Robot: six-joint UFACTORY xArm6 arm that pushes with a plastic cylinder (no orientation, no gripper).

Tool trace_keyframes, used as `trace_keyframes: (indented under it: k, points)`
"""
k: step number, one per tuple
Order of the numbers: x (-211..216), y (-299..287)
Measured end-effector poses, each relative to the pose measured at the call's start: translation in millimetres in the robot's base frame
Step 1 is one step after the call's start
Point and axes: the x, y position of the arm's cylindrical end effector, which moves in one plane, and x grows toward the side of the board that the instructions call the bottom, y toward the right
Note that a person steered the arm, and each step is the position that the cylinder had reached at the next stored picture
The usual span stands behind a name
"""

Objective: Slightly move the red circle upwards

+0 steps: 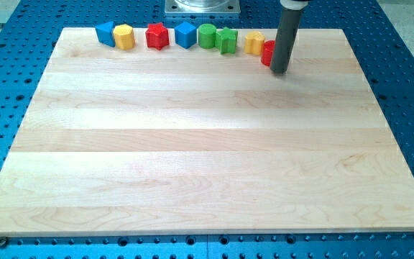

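The red circle (267, 53) sits near the view's top right of the wooden board (207, 144), partly hidden behind my rod. My tip (279, 70) rests on the board right against the red circle's lower right side. A yellow block (254, 42) touches the red circle on its upper left.
A row of blocks lines the board's top edge: a blue triangle-like block (106, 32), a yellow hexagon (123, 36), a red star (157, 36), a blue cube (185, 34), a green circle (206, 35), and a green block (226, 40). A metal mount (203, 7) stands above.
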Motion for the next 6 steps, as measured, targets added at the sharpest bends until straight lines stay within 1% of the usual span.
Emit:
trace_keyframes:
  k: [1,2,4,5,6]
  points:
    - [-1.2,-1.2]
    - [5.5,-28.9]
    - [-26.9,13.9]
    - [-1.4,-3.6]
    - [13.4,-89.6]
